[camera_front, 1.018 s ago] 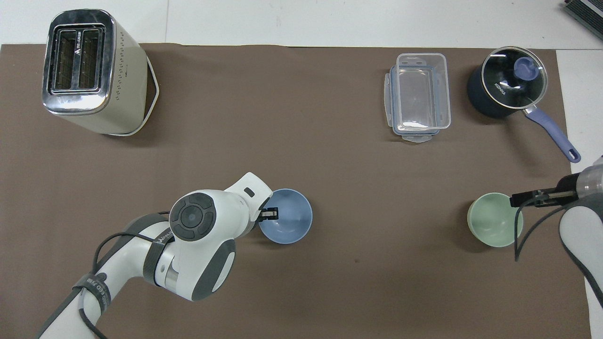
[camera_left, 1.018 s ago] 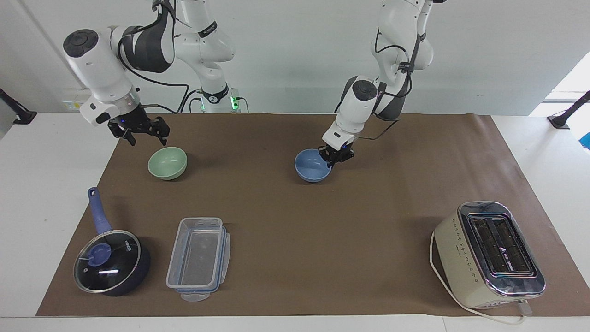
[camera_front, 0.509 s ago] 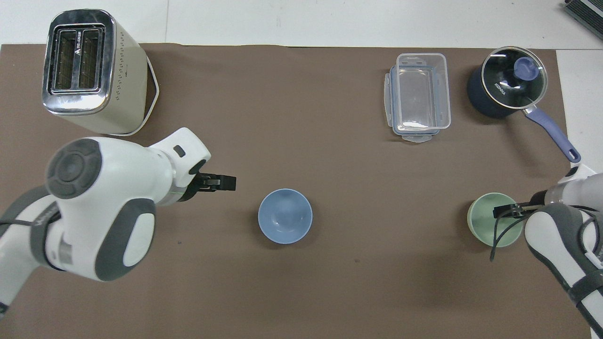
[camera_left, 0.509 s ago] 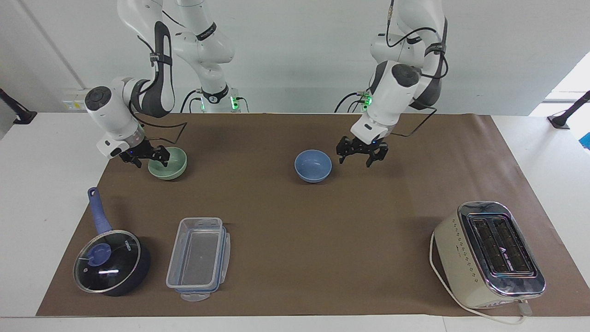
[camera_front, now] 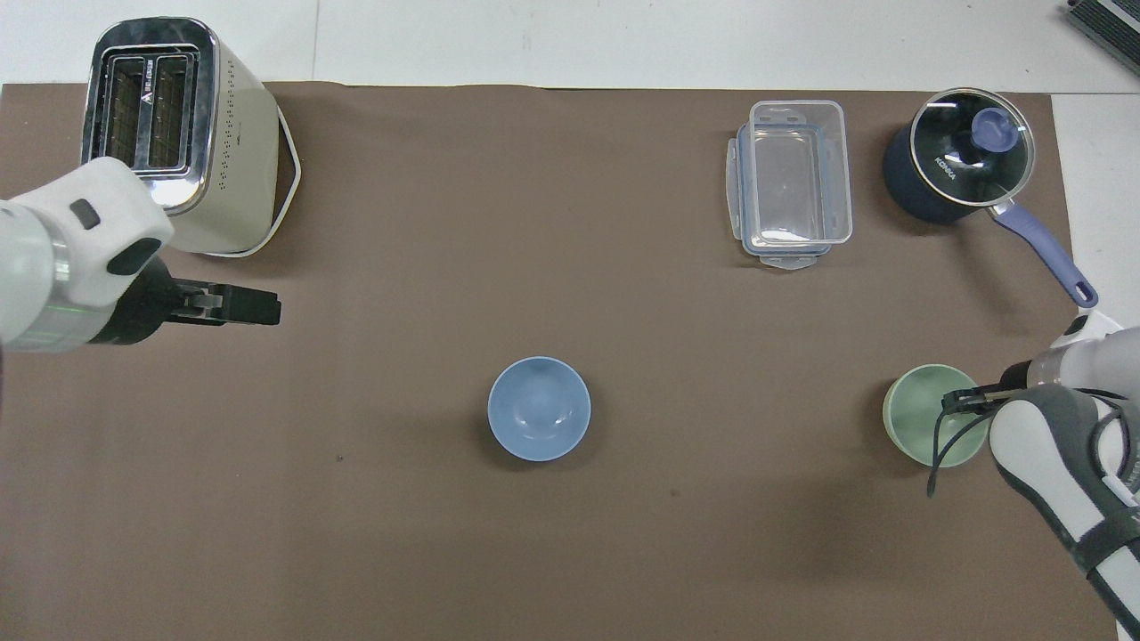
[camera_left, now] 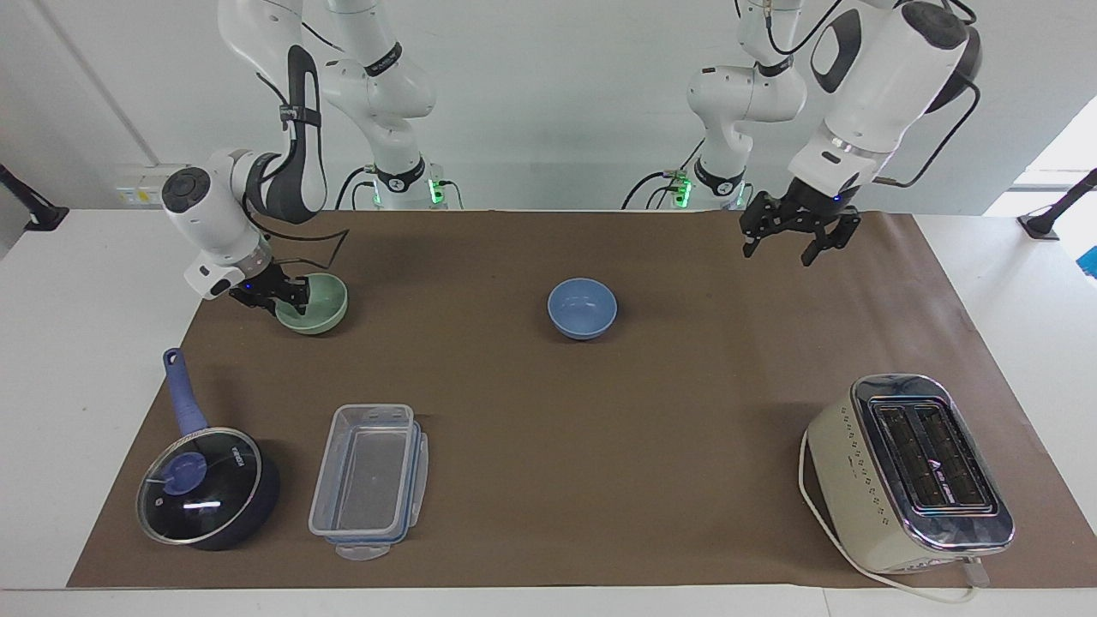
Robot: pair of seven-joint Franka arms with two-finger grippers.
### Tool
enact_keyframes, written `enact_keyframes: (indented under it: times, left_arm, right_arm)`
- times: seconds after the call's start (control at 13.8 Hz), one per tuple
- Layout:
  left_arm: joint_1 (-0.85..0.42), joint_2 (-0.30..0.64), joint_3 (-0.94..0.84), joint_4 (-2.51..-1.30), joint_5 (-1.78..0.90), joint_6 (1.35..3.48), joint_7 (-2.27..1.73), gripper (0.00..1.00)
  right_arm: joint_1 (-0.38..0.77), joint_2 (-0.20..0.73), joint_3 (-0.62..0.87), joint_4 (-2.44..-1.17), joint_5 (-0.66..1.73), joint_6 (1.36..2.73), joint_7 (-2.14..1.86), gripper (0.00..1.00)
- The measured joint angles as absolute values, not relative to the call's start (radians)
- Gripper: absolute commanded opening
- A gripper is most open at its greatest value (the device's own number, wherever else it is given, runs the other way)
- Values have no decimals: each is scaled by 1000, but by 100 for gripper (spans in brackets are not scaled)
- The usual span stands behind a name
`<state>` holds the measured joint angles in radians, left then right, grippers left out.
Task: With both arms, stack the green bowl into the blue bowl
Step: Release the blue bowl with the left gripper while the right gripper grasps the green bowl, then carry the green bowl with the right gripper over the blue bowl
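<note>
Facing view: the right gripper (camera_left: pixel 287 294) is closing on the rim of the green bowl (camera_left: pixel 314 303), which sits at the right arm's end, well apart from the central blue bowl (camera_left: pixel 582 307). The left gripper (camera_left: pixel 797 230) is open, still moving away. Lifting should be level before carrying across.

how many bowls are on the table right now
2. The blue bowl sits alone mid-mat. The green bowl sits toward the right arm's end, with the right gripper at its rim. None appears hidden.
</note>
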<state>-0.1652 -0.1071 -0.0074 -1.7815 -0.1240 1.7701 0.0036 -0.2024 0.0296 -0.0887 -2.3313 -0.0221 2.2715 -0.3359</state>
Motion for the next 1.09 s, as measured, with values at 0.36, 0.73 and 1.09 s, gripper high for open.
enact_keyframes:
  times: [0.36,0.73,1.09]
  left_arm:
    - [-124,-79,-6,-1659,-61,1675,96,100]
    - [-123,-55,-7,-1643,-58,1664,99,100]
    - [-99,-56,-7,-1641,-58,1598,151,100]
  right_arm:
    - [-198,17,-86,-2279,-20,2213,-372,0]
    - [-151,7,-73,-2039,18,1902,-372,0]
    - [-17,6,-43,-1903,67,1812,-269,0]
